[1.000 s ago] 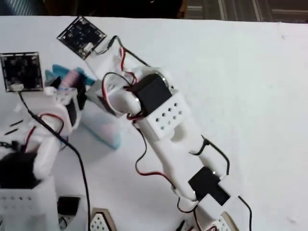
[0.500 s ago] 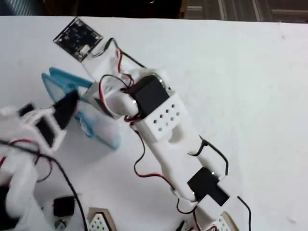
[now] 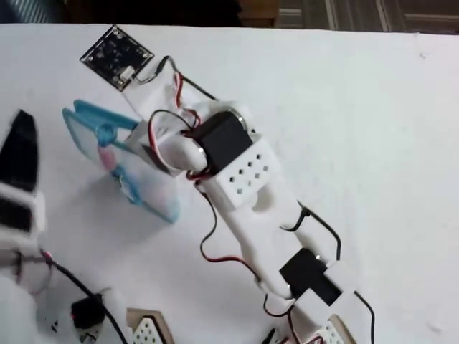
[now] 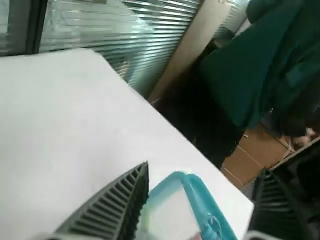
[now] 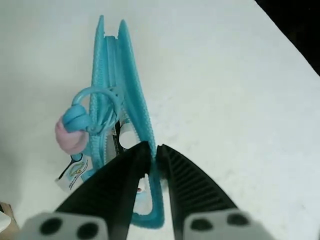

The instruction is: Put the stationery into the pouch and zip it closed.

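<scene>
A clear pouch (image 3: pixel 136 175) with blue trim stands on its edge on the white table, left of centre. My right gripper (image 5: pixel 152 147) is shut on the pouch's (image 5: pixel 127 85) blue zipper edge, and in the high view the right arm (image 3: pixel 237 179) runs to it from the front right. A ring pull with a pink and blue ball charm (image 5: pixel 72 130) hangs at the zipper. Something white (image 5: pixel 126 137) shows inside. My left gripper (image 4: pixel 203 170) is open and off the pouch, whose blue corner (image 4: pixel 192 192) lies between its fingers farther off. The left arm (image 3: pixel 18 201) sits at the table's left edge.
A black square board (image 3: pixel 116 56) on the right arm sticks out behind the pouch. Arm bases and cables (image 3: pixel 215 251) crowd the front edge. The table's far edge (image 3: pixel 287 27) runs along the top, with bare white tabletop (image 3: pixel 373 129) to the right.
The left arm has pulled back from the pouch toward the left front of the table. The right arm has kept its grip and hardly moved. The pouch now stands uncovered.
</scene>
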